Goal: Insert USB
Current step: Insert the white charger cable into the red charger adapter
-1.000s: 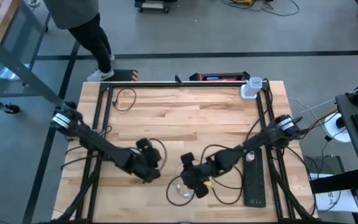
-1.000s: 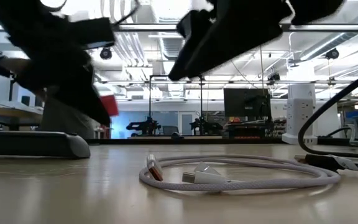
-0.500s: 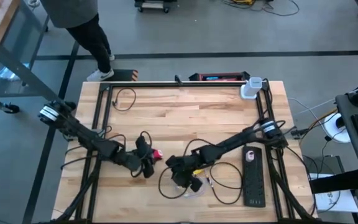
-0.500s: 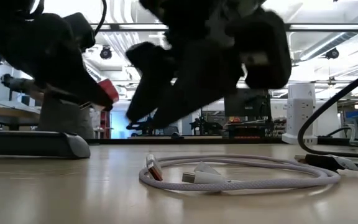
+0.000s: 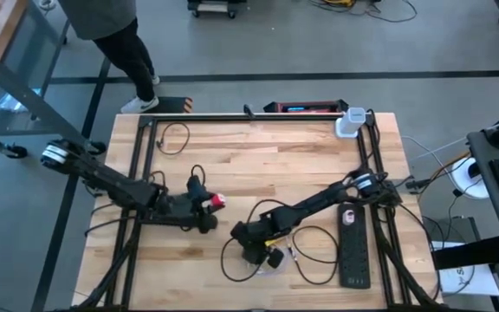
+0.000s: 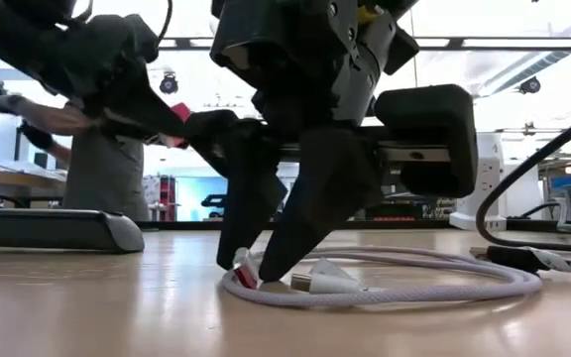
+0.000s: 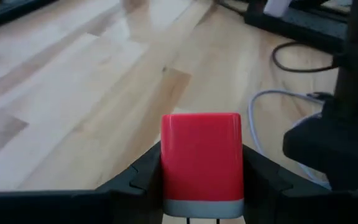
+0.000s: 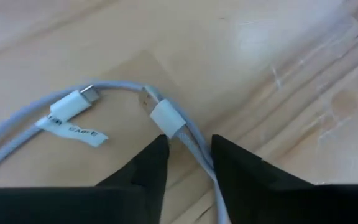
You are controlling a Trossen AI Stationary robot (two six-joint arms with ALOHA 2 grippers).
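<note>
both cable plugs [image 8: 165, 118] show only past the right gripper [image 8: 188, 163].

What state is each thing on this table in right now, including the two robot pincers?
Left pincer: shut on the red charger, held above the table.
Red charger: gripped, nothing plugged into it.
Right pincer: open, fingers straddling the cable at the table.
White cable: coiled on the table, both plugs free.
Power strip: lying flat by the right edge.
</note>
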